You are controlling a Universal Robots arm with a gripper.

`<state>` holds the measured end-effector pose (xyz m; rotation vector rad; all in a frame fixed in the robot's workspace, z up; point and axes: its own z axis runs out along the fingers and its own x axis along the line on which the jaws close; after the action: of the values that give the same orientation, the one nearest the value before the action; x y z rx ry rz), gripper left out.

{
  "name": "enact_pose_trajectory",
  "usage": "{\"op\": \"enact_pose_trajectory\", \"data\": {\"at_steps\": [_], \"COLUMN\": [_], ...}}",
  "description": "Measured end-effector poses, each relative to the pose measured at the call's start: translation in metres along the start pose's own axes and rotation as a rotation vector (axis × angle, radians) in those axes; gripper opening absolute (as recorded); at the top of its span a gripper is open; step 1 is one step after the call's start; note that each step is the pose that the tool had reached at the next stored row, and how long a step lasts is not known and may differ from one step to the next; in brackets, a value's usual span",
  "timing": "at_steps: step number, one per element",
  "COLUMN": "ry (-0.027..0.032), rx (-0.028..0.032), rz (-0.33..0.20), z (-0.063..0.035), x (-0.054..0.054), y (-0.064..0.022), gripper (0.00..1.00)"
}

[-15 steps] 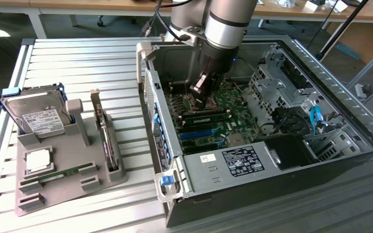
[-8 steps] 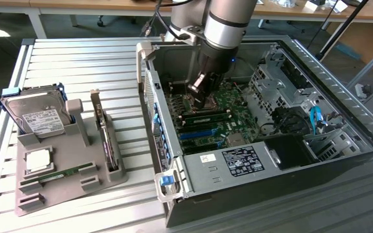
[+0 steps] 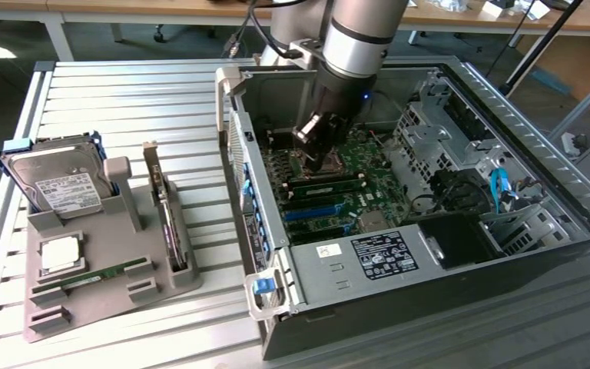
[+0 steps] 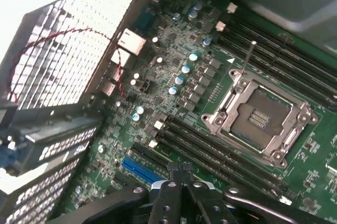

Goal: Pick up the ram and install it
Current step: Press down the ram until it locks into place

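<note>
My gripper (image 3: pixel 326 161) is down inside the open computer case (image 3: pixel 541 154), just above the motherboard (image 3: pixel 362 165). Its fingers are shut and nothing shows between them. In the exterior view a green ram stick (image 3: pixel 328 184) lies along the memory slots right below the fingertips; whether they touch it I cannot tell. In the wrist view the gripper (image 4: pixel 180 170) hangs over the dark memory slots (image 4: pixel 210 148) beside the empty CPU socket (image 4: pixel 260 116). A second ram stick (image 3: pixel 95 274) lies in the grey holder (image 3: pixel 120 307) on the exterior view's left.
The grey holder also carries a silver hard drive (image 3: pixel 54 181), an upright expansion card (image 3: pixel 167 223) and a CPU chip (image 3: pixel 59 252). Case walls, a drive cage (image 3: pixel 433 134) and cables (image 3: pixel 500 188) surround the gripper. A blue slot (image 4: pixel 139 171) sits near the memory slots.
</note>
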<state>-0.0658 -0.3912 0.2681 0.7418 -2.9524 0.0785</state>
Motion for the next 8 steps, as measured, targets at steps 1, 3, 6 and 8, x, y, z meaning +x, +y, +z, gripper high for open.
{"op": "enact_pose_trajectory", "data": {"at_steps": [1,3,6,8], "ry": [0.0007,0.0018,0.0030,0.0038], "rx": [-0.0029,-0.0070,-0.0121,-0.0142], "rz": [0.027,0.067,0.113,0.136], "z": [0.0000,0.0000,0.0000,0.0000], "x": [0.0000,0.0000,0.0000,0.0000], "y": [0.0000,0.0000,0.0000,0.0000], "gripper": [0.11,0.11,0.11,0.11]}}
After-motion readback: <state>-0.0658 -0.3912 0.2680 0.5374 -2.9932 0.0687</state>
